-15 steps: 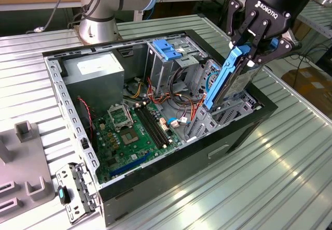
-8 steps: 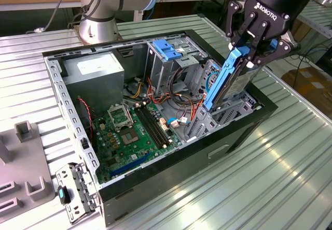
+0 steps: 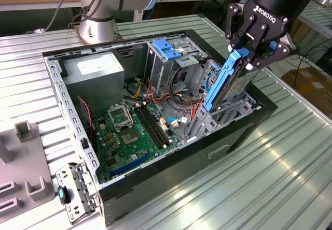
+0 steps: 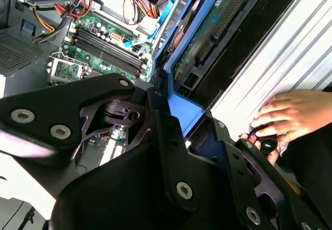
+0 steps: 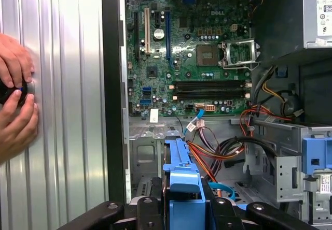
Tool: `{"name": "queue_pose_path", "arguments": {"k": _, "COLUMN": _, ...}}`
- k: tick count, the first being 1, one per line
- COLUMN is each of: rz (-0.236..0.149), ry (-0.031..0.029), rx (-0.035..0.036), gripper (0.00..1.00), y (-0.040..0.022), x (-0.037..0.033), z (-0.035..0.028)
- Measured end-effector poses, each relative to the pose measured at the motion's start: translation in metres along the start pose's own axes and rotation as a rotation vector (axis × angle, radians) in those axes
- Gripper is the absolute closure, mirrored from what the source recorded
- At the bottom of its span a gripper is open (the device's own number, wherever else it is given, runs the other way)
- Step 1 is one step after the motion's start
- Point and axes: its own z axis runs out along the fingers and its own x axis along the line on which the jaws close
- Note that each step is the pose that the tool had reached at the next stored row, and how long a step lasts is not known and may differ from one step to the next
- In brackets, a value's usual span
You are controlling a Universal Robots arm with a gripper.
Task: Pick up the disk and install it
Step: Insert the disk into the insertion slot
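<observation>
In the exterior view my gripper (image 3: 248, 58) hangs over the open computer case (image 3: 171, 178), on that view's right, shut on the upper end of the disk (image 3: 239, 84). The disk is a flat drive in a blue carrier. It stands tilted on edge, and its lower end reaches down into the metal drive bay (image 3: 207, 124) at the case's edge. The second wrist view has the disk's green circuit side (image 4: 212, 28) and blue carrier end between my black fingers (image 4: 166, 137). The first wrist view looks along the blue carrier (image 5: 182, 188) toward the case interior.
Inside the case are a green motherboard (image 3: 132, 131), a grey power-supply box (image 3: 96, 69), a tall drive cage with a blue latch (image 3: 167, 48) and loose cables (image 3: 179, 98). A person's hands (image 5: 15, 100) rest on the ribbed table beside the case. Grey fixtures (image 3: 21, 162) stand at the exterior view's left.
</observation>
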Motion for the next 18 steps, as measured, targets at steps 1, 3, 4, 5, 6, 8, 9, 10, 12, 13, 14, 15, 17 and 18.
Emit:
{"name": "queue_pose_path", "arguments": {"k": 1, "rz": 0.0, "ry": -0.0001, "rx": 0.0, "gripper": 0.63, "y": 0.0, "x": 0.0, "z": 0.0004}}
{"name": "queue_pose_path", "arguments": {"k": 3, "rz": 0.0, "ry": 0.0001, "rx": -0.0001, "gripper": 0.63, "y": 0.0, "x": 0.0001, "z": 0.0008}}
{"name": "queue_pose_path", "arguments": {"k": 4, "rz": 0.0, "ry": 0.0, "rx": -0.0001, "gripper": 0.63, "y": 0.0, "x": 0.0001, "z": 0.001}}
{"name": "queue_pose_path", "arguments": {"k": 5, "rz": 0.0, "ry": 0.0, "rx": -0.0001, "gripper": 0.63, "y": 0.0, "x": 0.0, "z": 0.0011}}
{"name": "queue_pose_path", "arguments": {"k": 6, "rz": 0.0, "ry": -0.0001, "rx": -0.0001, "gripper": 0.63, "y": 0.0, "x": 0.0, "z": 0.0011}}
{"name": "queue_pose_path", "arguments": {"k": 8, "rz": 0.0, "ry": -0.0001, "rx": -0.0001, "gripper": 0.63, "y": 0.0, "x": 0.0, "z": 0.0015}}
{"name": "queue_pose_path", "arguments": {"k": 9, "rz": 0.0, "ry": 0.0, "rx": -0.0001, "gripper": 0.63, "y": 0.0, "x": 0.0001, "z": 0.0019}}
{"name": "queue_pose_path", "arguments": {"k": 10, "rz": 0.0, "ry": 0.0, "rx": -0.0001, "gripper": 0.63, "y": 0.0, "x": 0.0001, "z": 0.0023}}
{"name": "queue_pose_path", "arguments": {"k": 12, "rz": 0.0, "ry": -0.0001, "rx": -0.0001, "gripper": 0.63, "y": 0.0, "x": 0.0001, "z": 0.0033}}
{"name": "queue_pose_path", "arguments": {"k": 13, "rz": 0.0, "ry": -0.0001, "rx": -0.0001, "gripper": 0.63, "y": 0.0, "x": 0.0001, "z": 0.0038}}
{"name": "queue_pose_path", "arguments": {"k": 14, "rz": 0.0, "ry": -0.0001, "rx": -0.0001, "gripper": 0.63, "y": 0.0001, "x": 0.0001, "z": 0.0045}}
{"name": "queue_pose_path", "arguments": {"k": 15, "rz": 0.0, "ry": -0.0001, "rx": -0.0001, "gripper": 0.63, "y": 0.0001, "x": 0.0001, "z": 0.005}}
{"name": "queue_pose_path", "arguments": {"k": 17, "rz": 0.0, "ry": 0.0, "rx": -0.0001, "gripper": 0.63, "y": 0.0001, "x": 0.0001, "z": 0.0059}}
{"name": "queue_pose_path", "arguments": {"k": 18, "rz": 0.0, "ry": -0.0001, "rx": -0.0001, "gripper": 0.63, "y": 0.0001, "x": 0.0002, "z": 0.0064}}
